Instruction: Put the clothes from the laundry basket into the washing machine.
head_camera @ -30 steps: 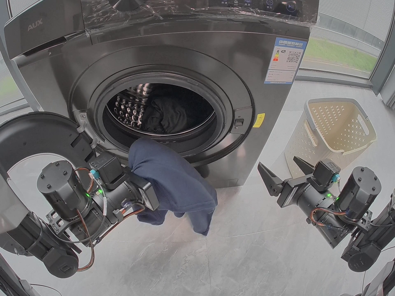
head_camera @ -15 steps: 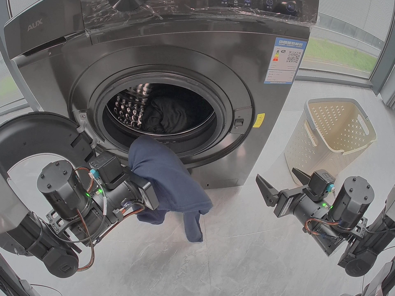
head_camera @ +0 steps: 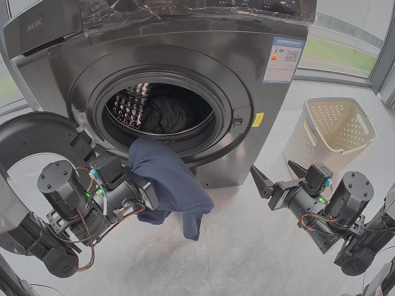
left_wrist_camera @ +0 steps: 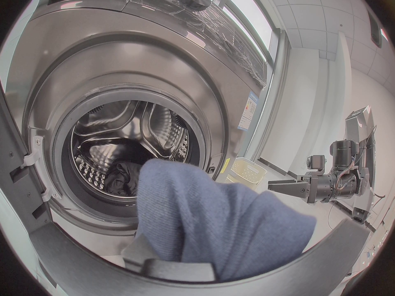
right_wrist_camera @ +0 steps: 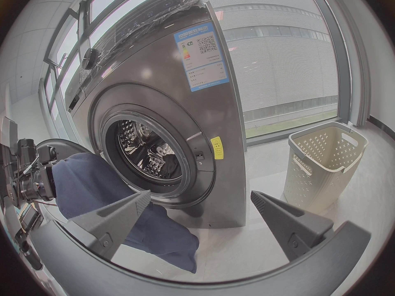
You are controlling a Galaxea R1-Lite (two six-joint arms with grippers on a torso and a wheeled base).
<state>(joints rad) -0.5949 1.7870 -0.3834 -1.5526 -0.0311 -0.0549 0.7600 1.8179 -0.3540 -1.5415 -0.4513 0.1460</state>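
A navy blue garment hangs over my left gripper, which is shut on it just below the open mouth of the washing machine. The cloth hides the fingers and trails down toward the floor. In the left wrist view the garment bulges in front of the drum. A dark garment lies inside the drum. My right gripper is open and holds nothing, low beside the machine's right front corner. The cream laundry basket stands on the floor behind it, with no clothes visible in it.
The machine's round door is swung open to the left, behind my left arm. Grey tiled floor lies open in front of the machine. Glass walls run behind the basket.
My right arm has moved left and a little nearer the machine, still open. The garment's hanging end swung left and settled. My left arm has shifted a little.
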